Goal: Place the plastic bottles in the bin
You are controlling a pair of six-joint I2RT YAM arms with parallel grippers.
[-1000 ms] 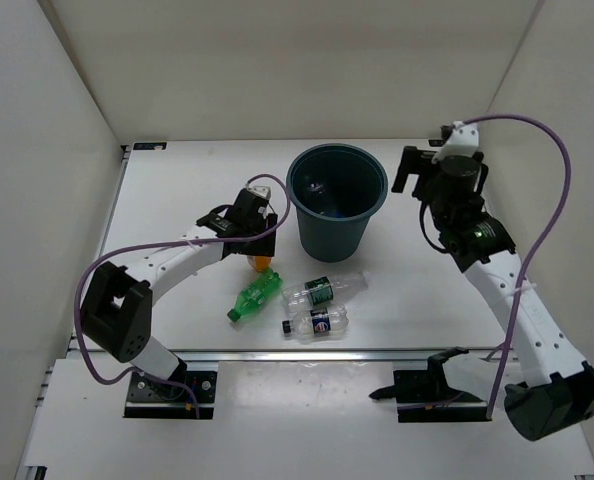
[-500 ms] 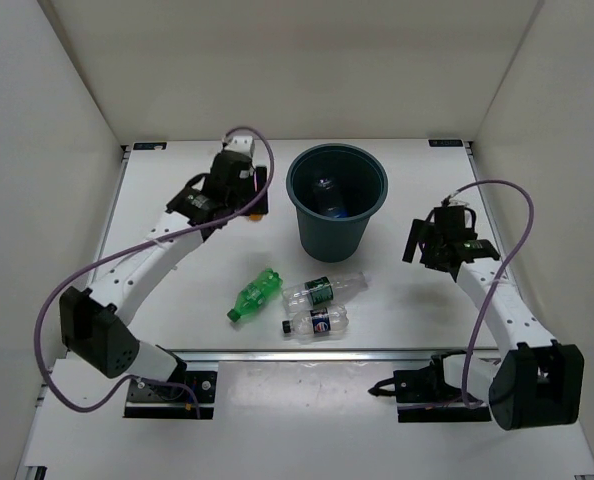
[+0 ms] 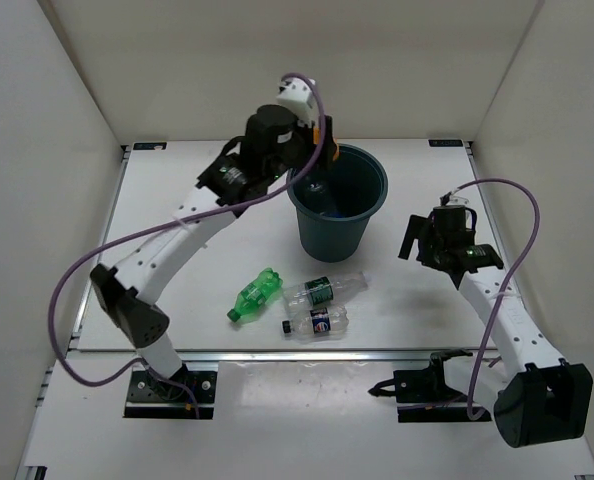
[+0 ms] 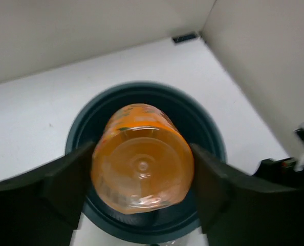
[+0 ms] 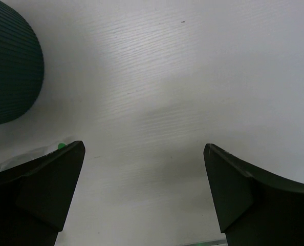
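We've got the left gripper [image 4: 142, 179] clamping a short orange plastic bottle [image 4: 142, 156] over the dark teal round bin [image 3: 333, 232]; right gripper [image 5: 144, 147] gapes wide.

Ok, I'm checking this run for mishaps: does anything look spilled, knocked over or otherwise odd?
Nothing stands out. The bin stands upright, the left gripper holds the orange bottle over its mouth, and the green bottle and two clear bottles lie on their sides on the table, with no spill visible.

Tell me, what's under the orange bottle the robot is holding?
The bin sits right below the orange bottle, held in the left gripper. The bottle covers the bin's middle, but a clear bottle can be seen inside.
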